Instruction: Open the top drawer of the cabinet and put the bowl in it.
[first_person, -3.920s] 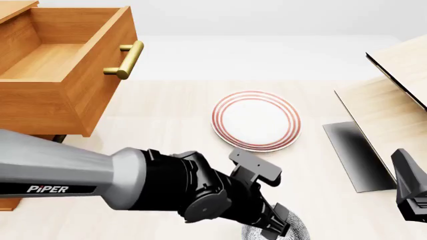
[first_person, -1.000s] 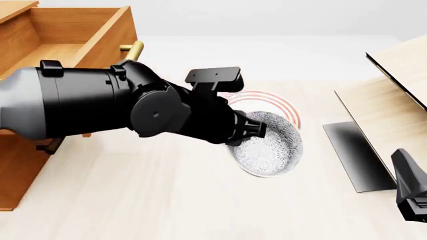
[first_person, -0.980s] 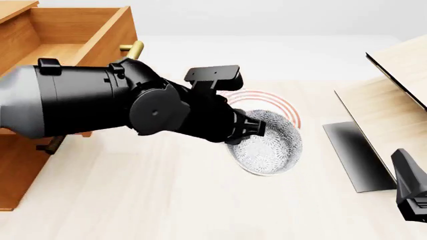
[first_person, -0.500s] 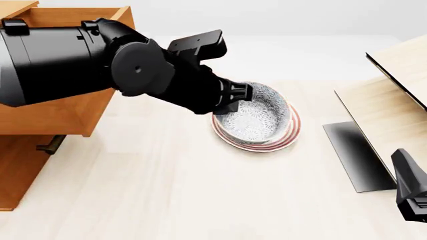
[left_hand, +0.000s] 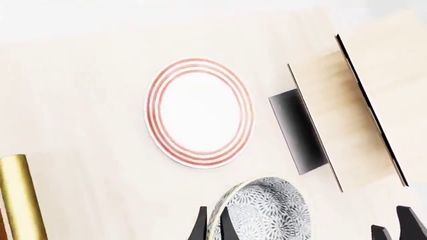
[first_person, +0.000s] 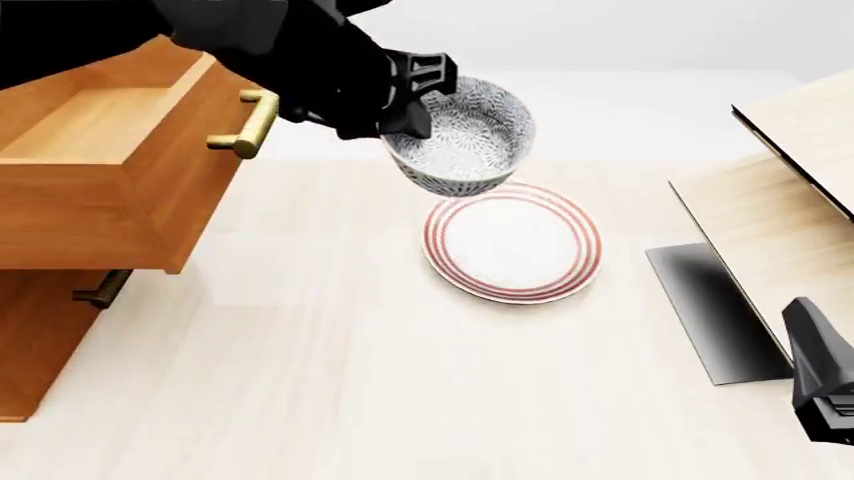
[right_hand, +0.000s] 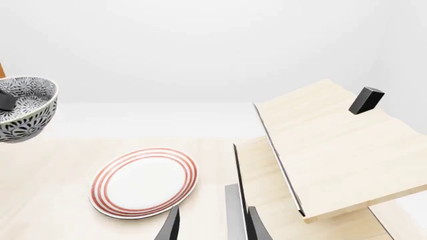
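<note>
Above the plate (first_person: 511, 243), left hand (first_person: 407, 95) (closed) grips bowl (first_person: 461, 140).

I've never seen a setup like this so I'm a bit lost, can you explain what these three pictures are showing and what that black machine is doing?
These are simulator renders of two robot arms at a table. One picture comes from a fixed camera above and behind the arms; the other two come from cameras mounted on each arm's wrist. The left end effector pinches the rim of a speckled bowl and holds it in the air, beside the open top drawer of an orange-brown cabinet. A red-ringed plate lies on the table, with a pale wooden structure to the right. The right end effector is open and holds nothing.
</note>
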